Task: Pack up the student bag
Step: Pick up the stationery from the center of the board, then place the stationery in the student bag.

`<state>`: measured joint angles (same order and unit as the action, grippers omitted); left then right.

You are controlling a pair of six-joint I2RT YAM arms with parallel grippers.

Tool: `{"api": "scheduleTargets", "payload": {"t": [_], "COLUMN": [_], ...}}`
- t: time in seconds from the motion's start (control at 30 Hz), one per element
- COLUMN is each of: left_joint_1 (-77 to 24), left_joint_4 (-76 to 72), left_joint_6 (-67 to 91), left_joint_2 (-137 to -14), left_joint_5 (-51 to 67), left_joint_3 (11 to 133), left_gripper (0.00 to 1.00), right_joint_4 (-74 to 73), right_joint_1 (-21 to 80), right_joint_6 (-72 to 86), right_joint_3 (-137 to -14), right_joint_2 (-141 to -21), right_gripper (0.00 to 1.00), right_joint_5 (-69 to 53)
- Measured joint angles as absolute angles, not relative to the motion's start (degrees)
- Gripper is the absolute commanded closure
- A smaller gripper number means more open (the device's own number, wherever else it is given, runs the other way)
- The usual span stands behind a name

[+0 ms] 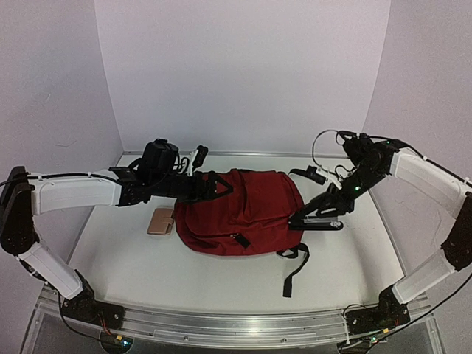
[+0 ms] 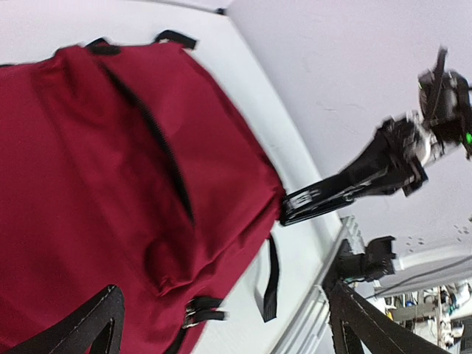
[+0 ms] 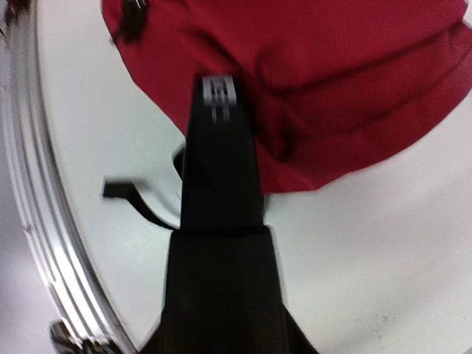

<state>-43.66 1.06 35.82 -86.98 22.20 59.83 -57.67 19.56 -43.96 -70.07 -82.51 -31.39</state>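
Clamped on a slim black object [image 1: 328, 225], the right end effector [image 1: 310, 215] may shove the student bag [image 1: 243, 214], since the left end effector [image 1: 217, 186] gapes empty above it.

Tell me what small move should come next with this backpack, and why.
Probably lower the left pincer onto the student bag near its zipper. That pincer hangs open above the bag's left side, the zipper looks closed, and the right pincer seems shut on a slim black object at the bag's right edge.
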Motion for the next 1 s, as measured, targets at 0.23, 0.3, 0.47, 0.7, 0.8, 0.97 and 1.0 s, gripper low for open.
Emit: {"api": "scheduleTargets", "payload": {"t": [0.23, 0.3, 0.47, 0.7, 0.8, 0.97, 1.0], "left_joint_1": [-46.39, -46.61, -46.43, -46.41, -46.03, -43.52, -43.07], "left_joint_4": [-7.95, -9.05, -9.01, -6.36, -4.74, -2.06, -1.67], "left_joint_6": [35.24, 35.39, 35.26, 32.04, 31.2, 31.1, 31.18], "left_joint_2": [-86.93, -87.32, -89.15, -90.41, -90.19, -88.24, -87.53], "left_joint_5": [23.85, 22.98, 20.81, 20.7, 19.71, 17.49, 16.78], "left_joint_3": [59.44, 59.56, 59.64, 60.67, 60.77, 60.64, 60.61], "left_gripper": [0.08, 0.09, 0.09, 0.09, 0.09, 0.08, 0.08], "right_joint_4": [-47.58, -43.77, -40.71, -39.94, -39.41, -35.57, -34.28], "right_joint_1": [19.79, 19.79, 19.81, 20.78, 22.72, 27.33, 28.2], "right_joint_6": [-23.46, -18.33, -13.84, -11.52, -10.61, -9.94, -9.69], "right_joint_3": [-79.07, -79.11, -78.9, -80.44, -85.39, -95.95, -97.43], "right_joint_2": [-87.65, -89.49, -92.05, -92.09, -93.16, -98.24, -99.6], "right_gripper": [1.0, 1.0, 1.0, 1.0, 1.0, 1.0, 1.0], "right_joint_5": [-46.03, -47.31, -47.66, -48.17, -47.7, -44.49, -43.65]}}
